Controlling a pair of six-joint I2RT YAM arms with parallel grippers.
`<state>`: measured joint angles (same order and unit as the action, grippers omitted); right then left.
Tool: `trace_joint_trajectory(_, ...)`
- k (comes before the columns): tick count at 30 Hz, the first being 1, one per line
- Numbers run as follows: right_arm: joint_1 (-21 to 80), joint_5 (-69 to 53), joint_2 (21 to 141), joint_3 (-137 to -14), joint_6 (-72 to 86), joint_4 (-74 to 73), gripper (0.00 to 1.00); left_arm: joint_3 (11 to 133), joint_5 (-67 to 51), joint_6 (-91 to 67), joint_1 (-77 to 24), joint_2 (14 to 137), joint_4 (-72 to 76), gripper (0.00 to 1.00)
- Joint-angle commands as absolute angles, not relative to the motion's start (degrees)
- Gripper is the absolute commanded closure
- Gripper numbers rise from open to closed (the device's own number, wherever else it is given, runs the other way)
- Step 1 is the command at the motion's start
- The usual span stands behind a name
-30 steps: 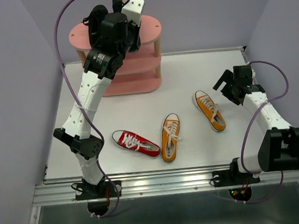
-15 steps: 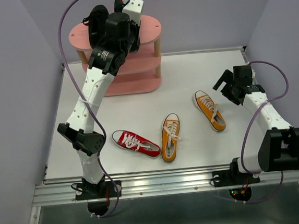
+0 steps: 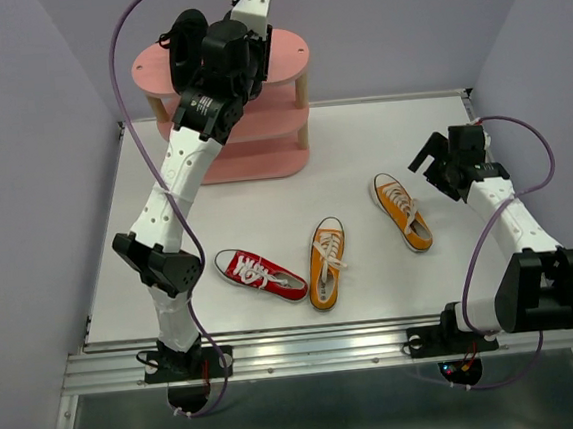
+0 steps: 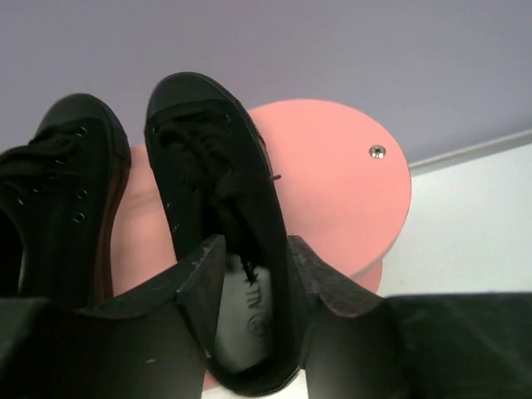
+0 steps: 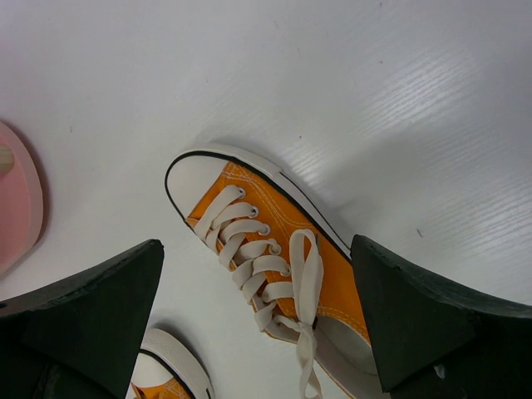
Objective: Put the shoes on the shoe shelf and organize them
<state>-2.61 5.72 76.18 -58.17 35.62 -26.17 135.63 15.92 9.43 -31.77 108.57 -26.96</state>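
Observation:
Two black shoes stand side by side on the top board of the pink shoe shelf (image 3: 287, 49) (image 4: 332, 183). My left gripper (image 4: 253, 249) sits over the heel of the right-hand black shoe (image 4: 208, 158). Its jaws are parted, the insole shows between them, and the left finger stands off the shoe's wall. The other black shoe (image 4: 66, 183) lies to its left. My right gripper (image 3: 432, 157) (image 5: 256, 245) hangs wide open above an orange shoe (image 3: 404, 211) (image 5: 274, 249) without touching it. A second orange shoe (image 3: 327, 263) and a red shoe (image 3: 260, 275) lie on the table.
The white table (image 3: 266, 206) is walled by lilac panels on three sides. The shelf stands at the back left, its lower boards (image 3: 259, 127) partly hidden by my left arm. A metal rail (image 3: 318, 347) runs along the near edge.
My left gripper's jaws have parted and let go of the black shoe on the top board. The left arm shifted slightly back. The right arm has not moved.

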Motion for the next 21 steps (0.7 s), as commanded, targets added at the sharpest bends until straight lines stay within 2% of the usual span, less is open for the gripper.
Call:
trace_joint_trajectory(1, -2.5, 5.4, 74.1, -57.7, 35.4, -24.2, 0.00, 134.0, 18.2, 9.8, -31.6, 106.0, -18.3, 0.51)
trace_joint_trajectory(5, -2.5, 5.4, 73.5, -57.7, 34.5, -24.4, 0.00, 135.7, 17.5, 9.7, -31.6, 106.6, -19.0, 0.43)
trace_joint_trajectory(9, -2.5, 5.1, 73.5, -57.5, 32.8, -25.3, 0.00, 136.8, 17.5, 10.1, -33.1, 105.0, -18.9, 0.40)
trace_joint_trajectory(15, -1.3, 6.6, 71.3, -57.2, 29.3, -25.7, 0.00, 135.4, 22.8, 14.5, -40.6, 99.9, -17.4, 0.34)
trace_joint_trajectory(19, 1.0, 8.8, 70.7, -58.3, 27.5, -26.5, 0.00, 129.1, 24.1, 13.1, -44.7, 92.4, -15.4, 0.25)
trace_joint_trajectory(21, 3.7, 10.5, 71.0, -59.1, 26.8, -27.2, 0.00, 121.5, 21.9, 10.5, -45.6, 89.1, -15.1, 0.21)
